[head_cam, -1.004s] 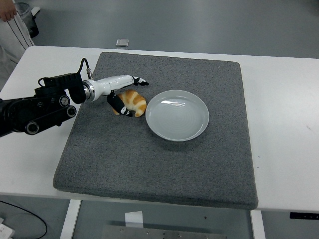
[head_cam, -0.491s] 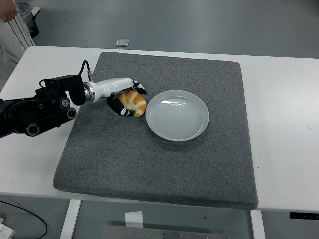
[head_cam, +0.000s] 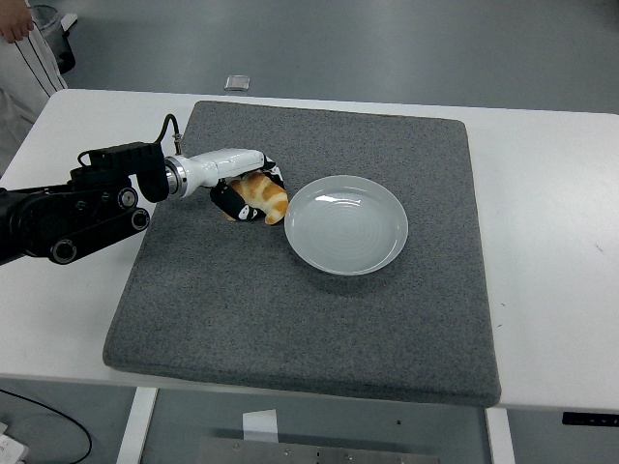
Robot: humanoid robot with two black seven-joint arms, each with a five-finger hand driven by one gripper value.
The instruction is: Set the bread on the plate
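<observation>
We see the white plate [head_cam: 347, 225] holding nothing — the bread [head_cam: 263, 194] sits just left of its rim. The left hand [head_cam: 244, 191] has its fingers curled around the bread on the grey mat [head_cam: 290, 319].

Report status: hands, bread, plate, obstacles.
Left hand shut on bread, beside the plate, not on it. Right hand out of view. Path clear.

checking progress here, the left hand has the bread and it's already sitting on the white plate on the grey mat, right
Not quite. The left hand is closed around the bread, but the head view shows the bread beside the white plate, at its left rim, not on it. The plate holds nothing and sits on the grey mat.
</observation>
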